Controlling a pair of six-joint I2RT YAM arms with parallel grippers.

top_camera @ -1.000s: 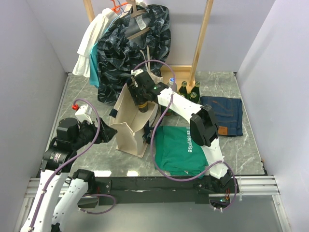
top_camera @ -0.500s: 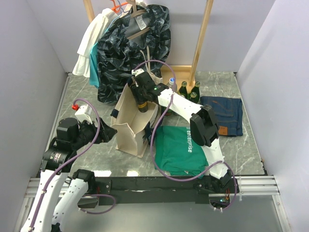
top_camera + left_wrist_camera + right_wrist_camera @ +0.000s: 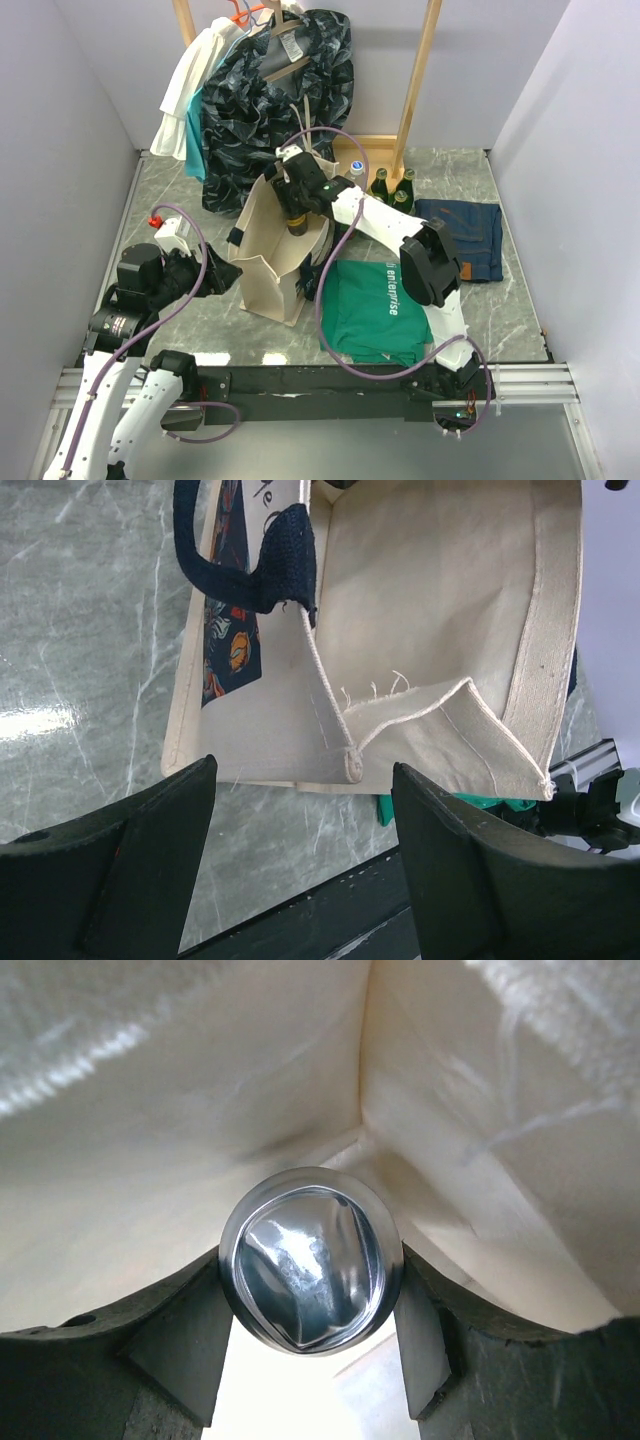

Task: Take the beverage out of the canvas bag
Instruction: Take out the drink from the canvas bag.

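The cream canvas bag [image 3: 268,272] with navy straps stands open in the middle of the table. My right gripper [image 3: 292,208] reaches down into its mouth. In the right wrist view both pads press the sides of a shiny round metal end, the beverage [image 3: 311,1260], with the bag's cream walls [image 3: 150,1110] all around it. From above, the beverage [image 3: 297,227] shows as a dark cylinder under the fingers. My left gripper [image 3: 212,276] hovers open just left of the bag's near corner [image 3: 350,765], with nothing between its fingers [image 3: 130,870].
Green bottles [image 3: 392,186] and a blue-capped bottle [image 3: 356,170] stand behind the bag by the wooden rack [image 3: 420,80]. A dark patterned garment [image 3: 270,100] hangs at the back. Folded jeans [image 3: 465,235] and a green T-shirt [image 3: 375,310] lie to the right.
The right arm's elbow has shifted slightly to the right while its gripper stays in the bag's mouth. The left arm has not moved.
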